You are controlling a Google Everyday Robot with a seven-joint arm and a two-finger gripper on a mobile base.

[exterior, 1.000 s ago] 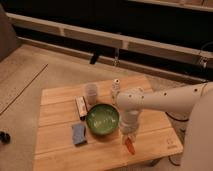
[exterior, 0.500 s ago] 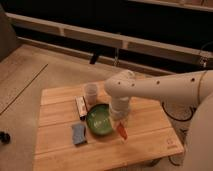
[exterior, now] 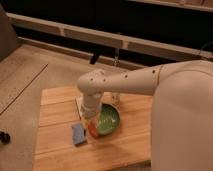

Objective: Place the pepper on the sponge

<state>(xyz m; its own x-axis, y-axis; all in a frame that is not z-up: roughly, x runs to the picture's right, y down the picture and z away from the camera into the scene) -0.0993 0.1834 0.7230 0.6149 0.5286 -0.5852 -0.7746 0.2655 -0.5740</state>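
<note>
On the left part of the wooden table (exterior: 55,107), towards its near side, the blue-grey sponge (exterior: 78,134) lies flat. Just right of it the claw (exterior: 91,122) points straight down, closed on the orange-red pepper (exterior: 93,132), which hangs from its tip beside the sponge's right edge. The green bowl (exterior: 111,120) sits immediately right of the pepper. The white arm (exterior: 140,80) reaches in from the right.
</note>
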